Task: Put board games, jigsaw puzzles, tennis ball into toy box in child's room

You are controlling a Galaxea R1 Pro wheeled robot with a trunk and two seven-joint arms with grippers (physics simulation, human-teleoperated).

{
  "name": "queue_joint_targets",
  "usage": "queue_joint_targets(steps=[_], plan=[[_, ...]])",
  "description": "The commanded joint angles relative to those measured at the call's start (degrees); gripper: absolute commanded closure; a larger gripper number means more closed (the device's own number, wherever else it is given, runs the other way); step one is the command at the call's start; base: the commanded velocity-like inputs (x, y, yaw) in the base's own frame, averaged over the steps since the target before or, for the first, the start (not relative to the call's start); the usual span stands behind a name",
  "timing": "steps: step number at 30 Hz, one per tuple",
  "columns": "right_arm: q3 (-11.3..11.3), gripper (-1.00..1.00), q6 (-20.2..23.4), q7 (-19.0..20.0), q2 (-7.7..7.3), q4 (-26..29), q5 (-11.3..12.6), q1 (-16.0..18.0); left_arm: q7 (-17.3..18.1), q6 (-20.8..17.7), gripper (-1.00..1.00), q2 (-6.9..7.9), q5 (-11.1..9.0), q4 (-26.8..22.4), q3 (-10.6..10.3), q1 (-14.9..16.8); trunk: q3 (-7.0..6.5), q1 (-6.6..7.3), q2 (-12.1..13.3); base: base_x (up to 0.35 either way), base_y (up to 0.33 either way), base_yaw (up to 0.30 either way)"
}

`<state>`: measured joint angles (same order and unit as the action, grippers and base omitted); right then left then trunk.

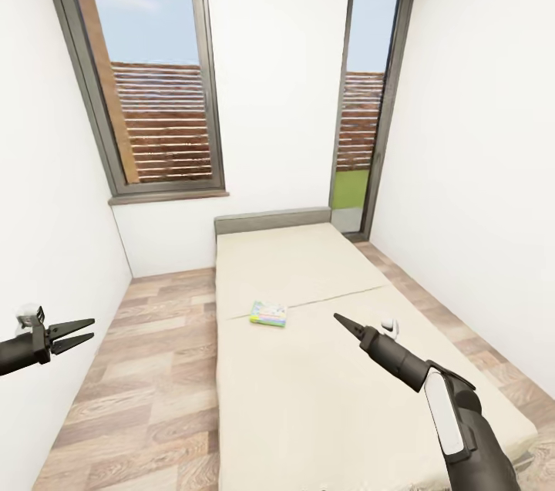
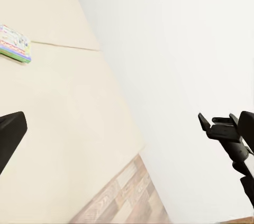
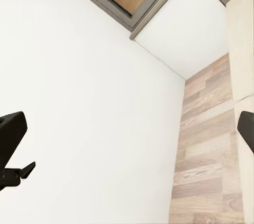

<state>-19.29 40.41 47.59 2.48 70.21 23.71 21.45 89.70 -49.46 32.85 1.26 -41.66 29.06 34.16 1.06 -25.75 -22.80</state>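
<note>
The board game (image 1: 269, 314) lay flat on the bed (image 1: 324, 398), ahead and left of my right claw (image 1: 339, 318), nearer it than my left claw (image 1: 83, 331); both claws were apart and empty.

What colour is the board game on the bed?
Pastel multicoloured with a green edge; the board game shows best in the left wrist view.

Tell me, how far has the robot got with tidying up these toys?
Hard to say what is done: only one board game lies on the bed, though the task names two there, and the toy box is out of view. Nothing is in hand: the left gripper is open and empty over the floor, and the right gripper hovers over the bed holding nothing. Left at least: fetching this game.
</note>
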Motion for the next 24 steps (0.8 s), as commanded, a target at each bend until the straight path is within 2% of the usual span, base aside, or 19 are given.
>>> queue_joint_targets(steps=[1, 24], plan=[[-0.1, -1.00, 0.3, 0.1, 0.06, 0.0, 0.1, 0.1, 0.3, -0.6, -1.00, 0.02, 0.1, 0.0, 0.0, 0.0, 0.15, -0.03, -0.1, 0.000, 0.134, -0.256], [-0.8, -1.00, 0.3, 0.1, 0.06, -0.1, 0.1, 0.1, 0.3, -0.6, -1.00, 0.00, 0.1, 0.0, 0.1, 0.0, 0.31, -0.03, -0.1, 0.000, 0.077, -0.272]])
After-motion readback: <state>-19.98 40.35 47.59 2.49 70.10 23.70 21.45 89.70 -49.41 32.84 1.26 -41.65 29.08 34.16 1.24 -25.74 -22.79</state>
